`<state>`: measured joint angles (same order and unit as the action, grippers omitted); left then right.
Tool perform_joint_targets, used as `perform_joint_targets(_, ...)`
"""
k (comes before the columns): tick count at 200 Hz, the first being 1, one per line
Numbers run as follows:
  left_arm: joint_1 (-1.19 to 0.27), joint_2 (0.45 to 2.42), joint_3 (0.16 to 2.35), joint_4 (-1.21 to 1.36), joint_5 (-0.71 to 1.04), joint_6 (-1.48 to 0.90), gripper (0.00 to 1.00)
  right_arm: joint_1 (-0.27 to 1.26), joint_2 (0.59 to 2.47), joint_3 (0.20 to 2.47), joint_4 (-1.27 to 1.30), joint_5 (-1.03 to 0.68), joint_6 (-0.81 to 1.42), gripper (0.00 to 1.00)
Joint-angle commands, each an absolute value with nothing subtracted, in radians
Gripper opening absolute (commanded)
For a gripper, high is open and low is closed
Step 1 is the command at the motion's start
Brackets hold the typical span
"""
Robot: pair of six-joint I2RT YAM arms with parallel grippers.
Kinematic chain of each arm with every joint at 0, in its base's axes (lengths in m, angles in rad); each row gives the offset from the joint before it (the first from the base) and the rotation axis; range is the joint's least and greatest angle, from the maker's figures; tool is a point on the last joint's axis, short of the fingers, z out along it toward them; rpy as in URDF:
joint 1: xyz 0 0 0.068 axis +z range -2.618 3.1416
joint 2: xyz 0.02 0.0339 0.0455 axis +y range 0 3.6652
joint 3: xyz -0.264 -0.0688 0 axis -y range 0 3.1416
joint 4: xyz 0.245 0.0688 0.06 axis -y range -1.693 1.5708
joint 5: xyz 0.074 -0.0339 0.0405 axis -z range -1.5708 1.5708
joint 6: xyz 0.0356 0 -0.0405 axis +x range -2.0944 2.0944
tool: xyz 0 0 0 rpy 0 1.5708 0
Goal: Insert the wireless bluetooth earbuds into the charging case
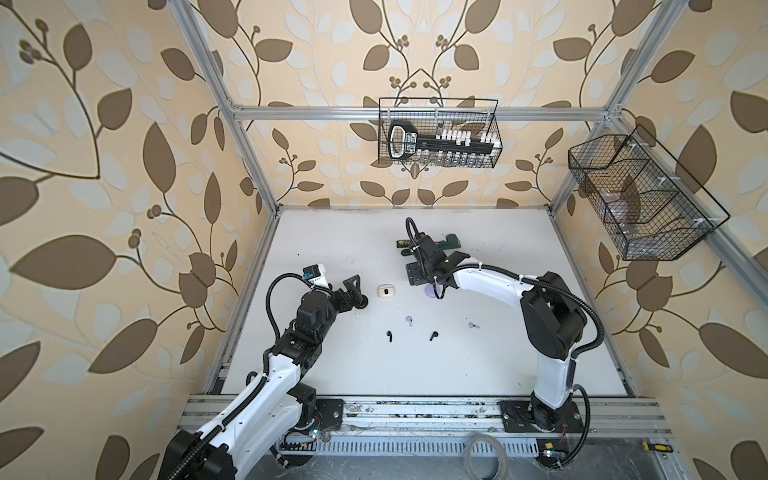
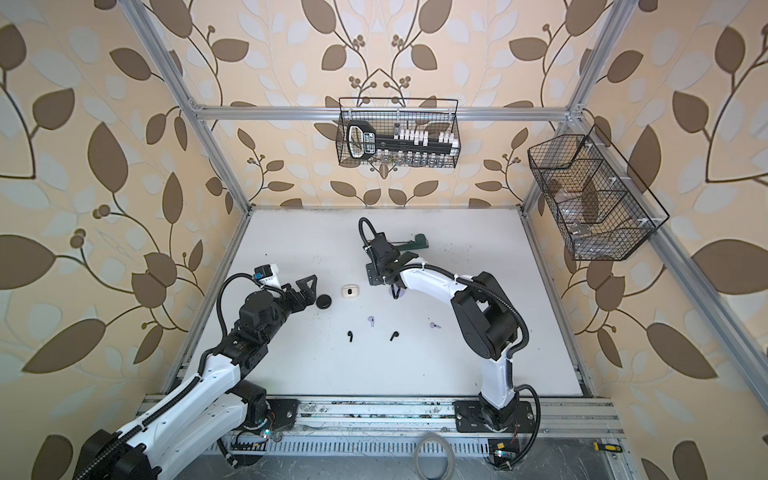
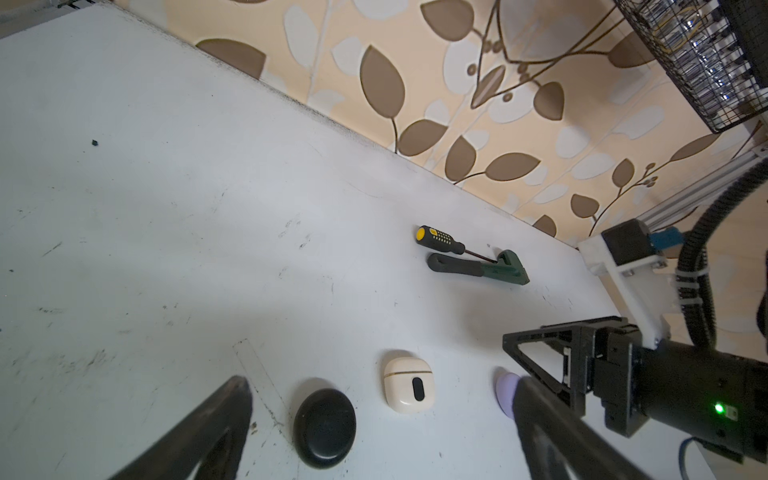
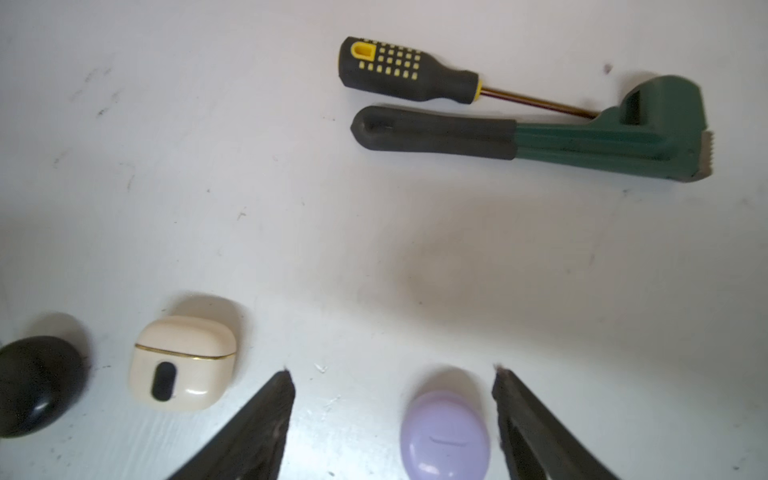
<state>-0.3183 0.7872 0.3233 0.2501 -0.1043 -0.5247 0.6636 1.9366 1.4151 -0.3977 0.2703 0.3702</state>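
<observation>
Three shut charging cases lie in a row: black (image 1: 362,302), cream-white (image 1: 385,291) and lavender (image 4: 444,436). My right gripper (image 4: 392,374) is open and points down over the lavender case, which lies on the table between its fingers, closer to one, with neither touching it. My left gripper (image 3: 380,383) is wide open and raised beside the black case (image 3: 325,426), holding nothing. Nearer the front edge, loose on the table, lie two lavender earbuds (image 1: 409,320) (image 1: 471,325) and two black earbuds (image 1: 390,336) (image 1: 434,334).
A yellow-and-black screwdriver (image 4: 399,70) and a green wrench (image 4: 582,137) lie behind the right gripper near the back wall. Wire baskets hang on the back wall (image 1: 438,133) and the right wall (image 1: 640,195). A tape roll (image 1: 486,453) sits below the front rail.
</observation>
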Motion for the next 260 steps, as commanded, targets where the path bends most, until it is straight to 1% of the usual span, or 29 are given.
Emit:
perform_joint_targets(1,-0.307,0.773,0.318,0.277,-0.097,-0.52,0.99,0.625,1.938,1.409,-0.43,0.166,0.288,0.78)
perform_joint_targets(25,-0.307,0.769,0.319,0.273,-0.099,-0.518,0.99,0.62,1.973,1.402,-0.421,0.116,0.28,0.8)
perform_joint_targets(58,-0.307,0.767,0.317,0.274,-0.095,-0.52,0.99,0.62,2.025,1.409,-0.431,0.121,0.287,0.8)
perform_joint_targets(102,-0.307,0.76,0.318,0.272,-0.091,-0.52,0.99,0.619,2.042,1.373,-0.411,0.114,0.302,0.8)
perform_joint_targets(136,-0.307,0.749,0.317,0.264,-0.096,-0.518,0.99,0.621,2.014,1.288,-0.373,0.098,0.329,0.8)
perform_joint_targets(196,-0.307,0.728,0.318,0.252,-0.094,-0.52,0.99,0.654,1.882,1.112,-0.323,0.16,0.392,0.77)
perform_joint_targets(229,-0.307,0.72,0.317,0.248,-0.091,-0.52,0.99,0.699,1.828,1.067,-0.307,0.191,0.413,0.76)
perform_joint_targets(260,-0.307,0.718,0.318,0.242,-0.09,-0.519,0.99,0.726,1.82,1.08,-0.335,0.235,0.413,0.75)
